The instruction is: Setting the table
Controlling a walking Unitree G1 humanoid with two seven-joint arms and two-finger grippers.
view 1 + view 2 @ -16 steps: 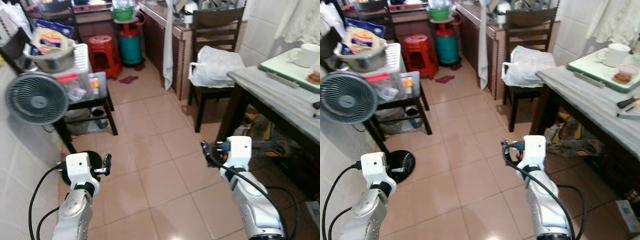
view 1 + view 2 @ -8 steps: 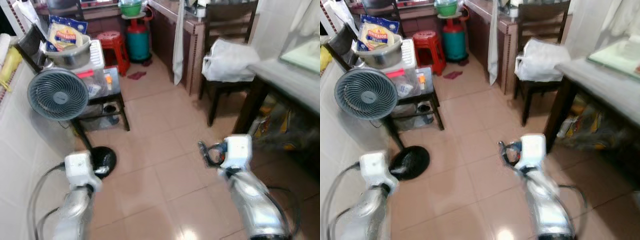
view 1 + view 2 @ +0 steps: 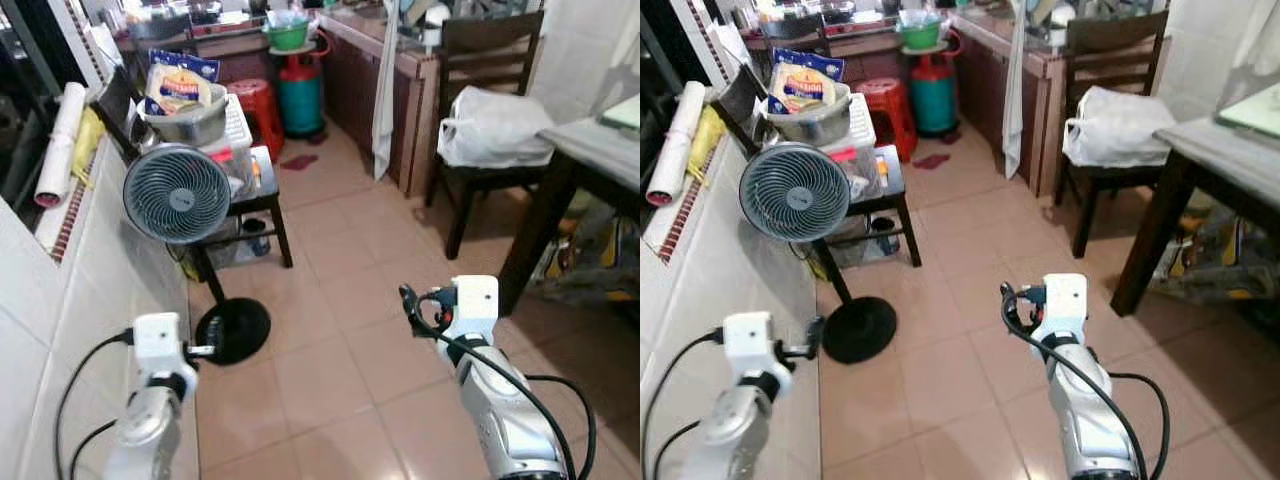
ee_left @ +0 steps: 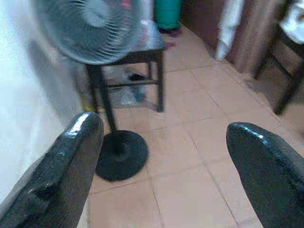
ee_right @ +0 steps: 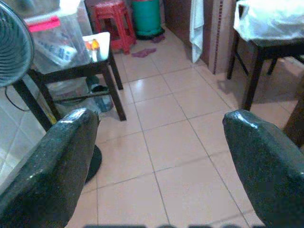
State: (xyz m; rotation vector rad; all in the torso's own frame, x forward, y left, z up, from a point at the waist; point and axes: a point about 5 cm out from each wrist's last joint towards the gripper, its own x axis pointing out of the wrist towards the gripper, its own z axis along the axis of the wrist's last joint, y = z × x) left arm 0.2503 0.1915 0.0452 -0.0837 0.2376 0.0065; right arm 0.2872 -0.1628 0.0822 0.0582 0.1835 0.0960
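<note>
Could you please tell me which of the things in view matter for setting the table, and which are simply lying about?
For the job:
- grey-topped dining table with dark legs
- dark wooden chair
- open left tool and open right tool, both empty

Lying about:
- grey pedestal fan
- white plastic bag on the chair
- red plastic stool
- green gas cylinder

Grey standing fan (image 3: 177,194) by the tiled wall — red stool (image 3: 257,103), green gas cylinder (image 3: 300,93) beyond.
</note>
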